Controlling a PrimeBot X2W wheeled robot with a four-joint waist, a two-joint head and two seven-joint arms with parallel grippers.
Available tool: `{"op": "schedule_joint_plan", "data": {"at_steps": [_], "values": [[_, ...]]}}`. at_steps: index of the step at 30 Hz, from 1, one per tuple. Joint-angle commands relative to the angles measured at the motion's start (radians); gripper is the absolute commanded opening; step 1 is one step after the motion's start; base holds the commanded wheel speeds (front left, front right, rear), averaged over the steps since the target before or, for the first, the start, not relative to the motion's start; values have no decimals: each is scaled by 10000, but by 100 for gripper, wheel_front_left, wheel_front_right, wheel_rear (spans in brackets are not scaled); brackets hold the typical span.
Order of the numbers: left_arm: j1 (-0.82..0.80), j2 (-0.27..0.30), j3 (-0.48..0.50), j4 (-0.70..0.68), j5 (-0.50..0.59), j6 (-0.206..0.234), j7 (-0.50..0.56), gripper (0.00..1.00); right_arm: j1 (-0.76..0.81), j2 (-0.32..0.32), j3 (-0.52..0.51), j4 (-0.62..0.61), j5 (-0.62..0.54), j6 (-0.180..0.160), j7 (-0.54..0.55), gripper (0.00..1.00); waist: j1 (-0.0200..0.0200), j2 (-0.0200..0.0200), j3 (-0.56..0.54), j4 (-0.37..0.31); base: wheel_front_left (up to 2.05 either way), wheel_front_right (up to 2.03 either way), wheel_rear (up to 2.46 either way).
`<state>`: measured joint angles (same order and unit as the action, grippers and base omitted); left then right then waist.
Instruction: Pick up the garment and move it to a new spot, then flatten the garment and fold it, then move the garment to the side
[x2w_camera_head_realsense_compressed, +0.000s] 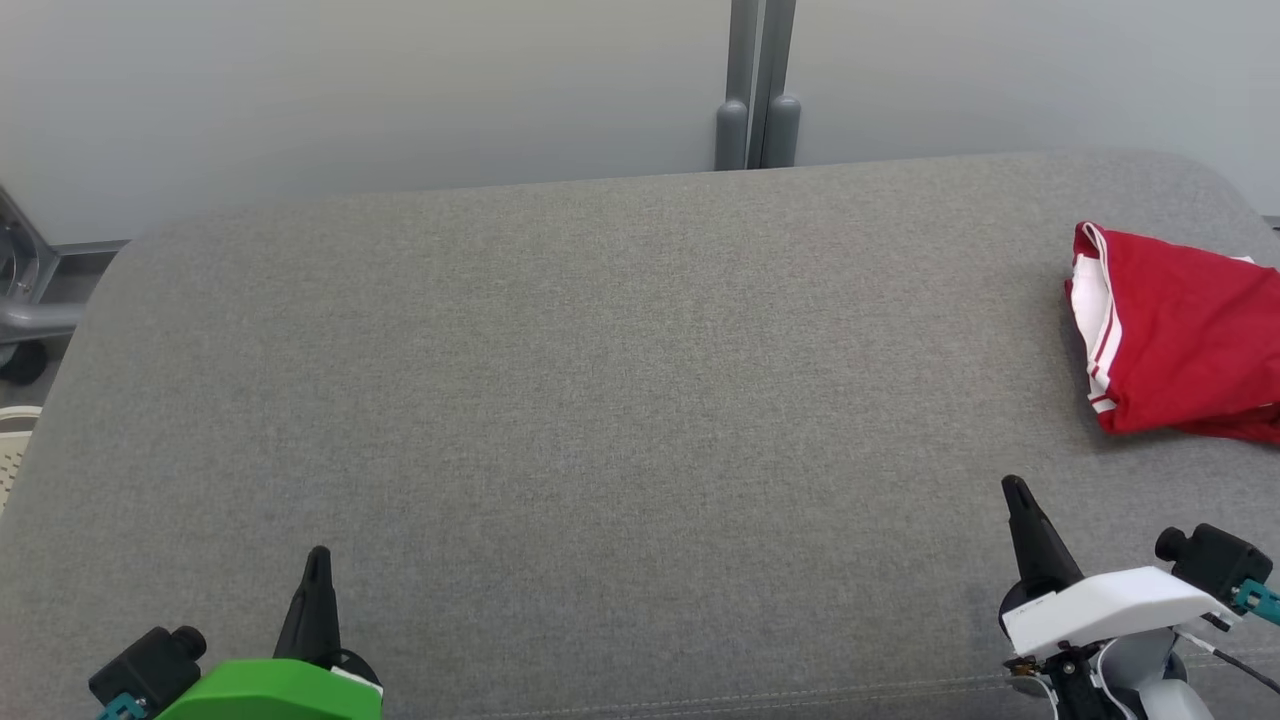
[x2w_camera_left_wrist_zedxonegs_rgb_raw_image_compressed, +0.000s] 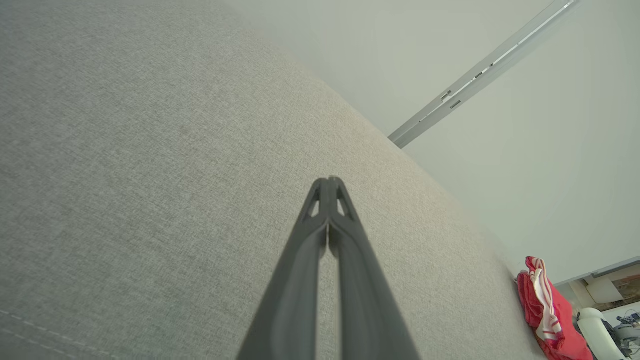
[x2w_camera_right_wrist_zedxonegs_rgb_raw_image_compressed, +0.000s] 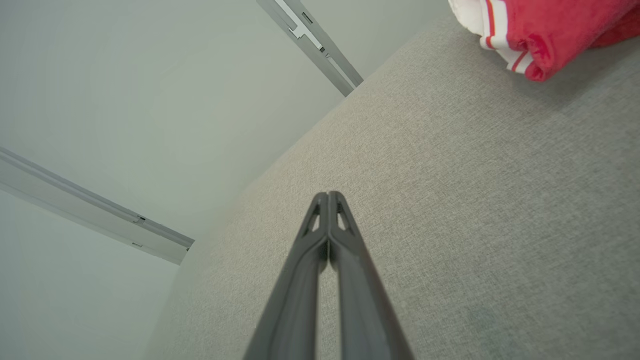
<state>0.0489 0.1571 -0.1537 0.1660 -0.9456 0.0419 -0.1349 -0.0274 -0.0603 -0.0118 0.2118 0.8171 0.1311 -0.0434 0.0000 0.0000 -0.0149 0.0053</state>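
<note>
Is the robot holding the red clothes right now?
Nothing is held. The left gripper and right gripper are shut, empty; the red, white-striped cloth garment lies apart on the grey fabric cushion.

Garment (x2w_camera_head_realsense_compressed: 1180, 340) was bright red, with a white band carrying thin red stripes along one edge. Cushion (x2w_camera_head_realsense_compressed: 600, 400) was mid grey in a fine flecked weave, with a paler stitched seam near the front. Left gripper (x2w_camera_head_realsense_compressed: 318, 555) was black behind a vivid green cover (x2w_camera_head_realsense_compressed: 270, 692); right gripper (x2w_camera_head_realsense_compressed: 1012, 487) was black behind a white cover (x2w_camera_head_realsense_compressed: 1100, 600). Wall (x2w_camera_head_realsense_compressed: 350, 90) was pale grey; post (x2w_camera_head_realsense_compressed: 757, 90) was darker grey.
</note>
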Motion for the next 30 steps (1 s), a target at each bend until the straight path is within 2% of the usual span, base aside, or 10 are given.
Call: {"op": "schedule_joint_plan", "data": {"at_steps": [1, 30], "values": [[-332, -18, 150, -102, -351, -124, 65, 0, -175, -83, -90, -171, 426, -1, 91, 0, 0, 0, 4, -1, 0, 0, 0], [-664, -414, 819, 23, -3027, -805, 770, 0, -184, -117, -646, -239, 3639, 0, 855, 0, 0, 0, 59, -18, 0, 0, 0]]}}
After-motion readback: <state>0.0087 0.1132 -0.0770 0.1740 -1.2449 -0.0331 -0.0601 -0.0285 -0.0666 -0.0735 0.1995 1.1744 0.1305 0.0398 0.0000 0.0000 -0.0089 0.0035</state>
